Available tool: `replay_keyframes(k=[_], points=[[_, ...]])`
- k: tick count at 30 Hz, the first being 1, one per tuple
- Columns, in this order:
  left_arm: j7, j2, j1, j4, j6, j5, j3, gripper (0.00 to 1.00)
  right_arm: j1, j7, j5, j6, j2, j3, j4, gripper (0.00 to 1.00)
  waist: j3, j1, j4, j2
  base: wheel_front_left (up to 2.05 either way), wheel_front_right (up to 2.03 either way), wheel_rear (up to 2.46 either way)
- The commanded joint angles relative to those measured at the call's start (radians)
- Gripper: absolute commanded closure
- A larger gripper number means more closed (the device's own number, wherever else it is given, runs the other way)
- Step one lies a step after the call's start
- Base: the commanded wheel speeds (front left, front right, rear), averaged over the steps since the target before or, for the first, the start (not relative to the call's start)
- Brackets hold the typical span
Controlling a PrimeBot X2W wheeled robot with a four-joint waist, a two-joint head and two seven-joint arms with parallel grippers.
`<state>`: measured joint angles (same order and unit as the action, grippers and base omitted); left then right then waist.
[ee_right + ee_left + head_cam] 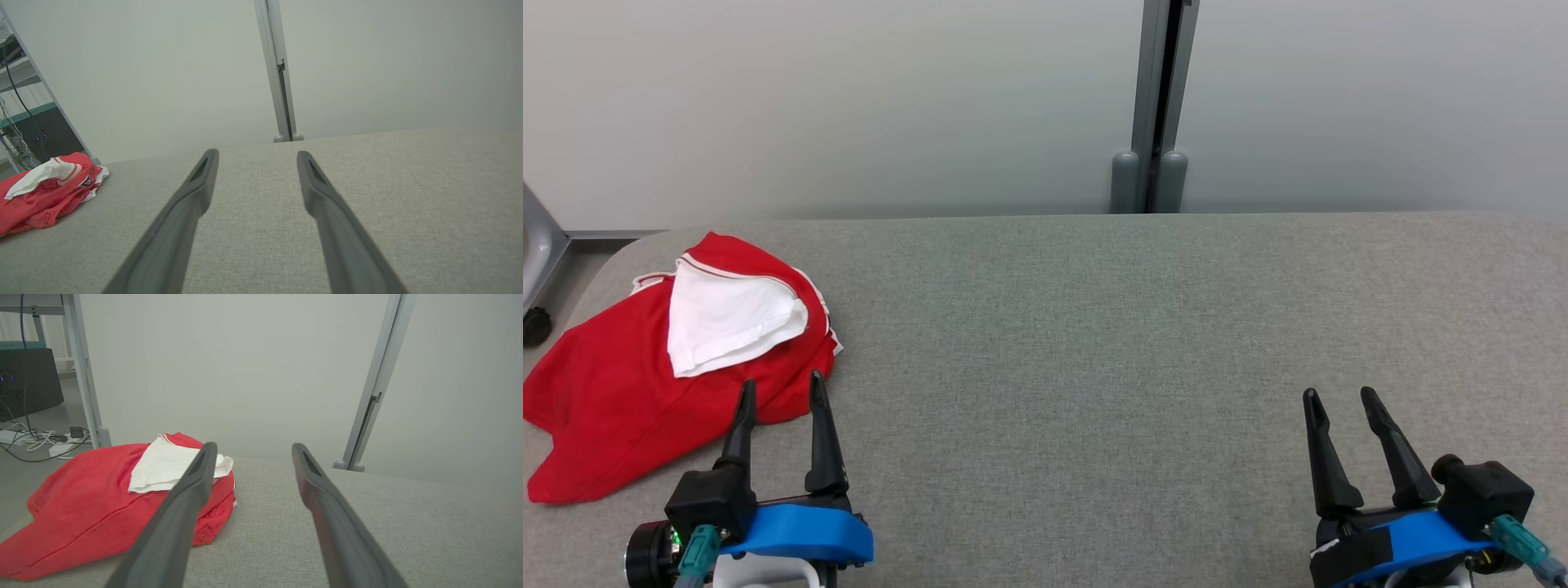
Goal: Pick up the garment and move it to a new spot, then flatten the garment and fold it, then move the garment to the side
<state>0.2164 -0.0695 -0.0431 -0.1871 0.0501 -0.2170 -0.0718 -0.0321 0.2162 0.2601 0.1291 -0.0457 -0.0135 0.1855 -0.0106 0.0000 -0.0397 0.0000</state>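
The left hand [781, 382] is held spread and empty, fingertips [815, 380] by the near edge of the crumpled red-and-white garment [605, 392]. The right hand [1339, 394], also spread, is seen well apart over bare worktop [1078, 351]. Bunched at the worktop's left edge, the garment may be pinched by one layer only and dragged off.

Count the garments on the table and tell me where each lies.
1. The red-and-white garment lies crumpled at the table's left end, just ahead of the left gripper; folds could hide another.
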Motion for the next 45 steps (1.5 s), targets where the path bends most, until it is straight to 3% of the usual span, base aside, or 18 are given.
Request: replay_keyframes(k=[1, 28, 36, 45], points=[[0.01, -0.007, -0.002, 0.006, 0.004, 0.026, 0.0, 0.0, 0.007, 0.011, -0.029, 0.002, -0.007, -0.002, 0.0, 0.0, -0.001, 0.0, -0.001, 0.0, 0.0, 0.0, 0.0], [0.05, -0.001, 0.005, -0.02, 0.018, 0.175, -0.004, 0.0, 0.011, 0.051, -0.185, 0.002, -0.007, -0.018, 0.007, 0.0, -0.003, 0.0, -0.028, 0.0, 0.0, 0.0, 0.0], [0.05, -0.006, -0.014, -0.029, 0.017, 0.168, 0.018, 0.0, -0.003, 0.05, -0.184, 0.002, -0.007, -0.024, 0.006, 0.0, -0.015, 0.0, -0.101, 0.0, 0.0, 0.0, 0.0], [0.05, -0.002, -0.023, -0.022, 0.016, 0.156, 0.04, 0.0, -0.023, 0.05, -0.196, 0.002, -0.007, -0.021, 0.01, 0.0, -0.047, 0.0, -0.234, 0.0, 0.0, 0.0, 0.0]])
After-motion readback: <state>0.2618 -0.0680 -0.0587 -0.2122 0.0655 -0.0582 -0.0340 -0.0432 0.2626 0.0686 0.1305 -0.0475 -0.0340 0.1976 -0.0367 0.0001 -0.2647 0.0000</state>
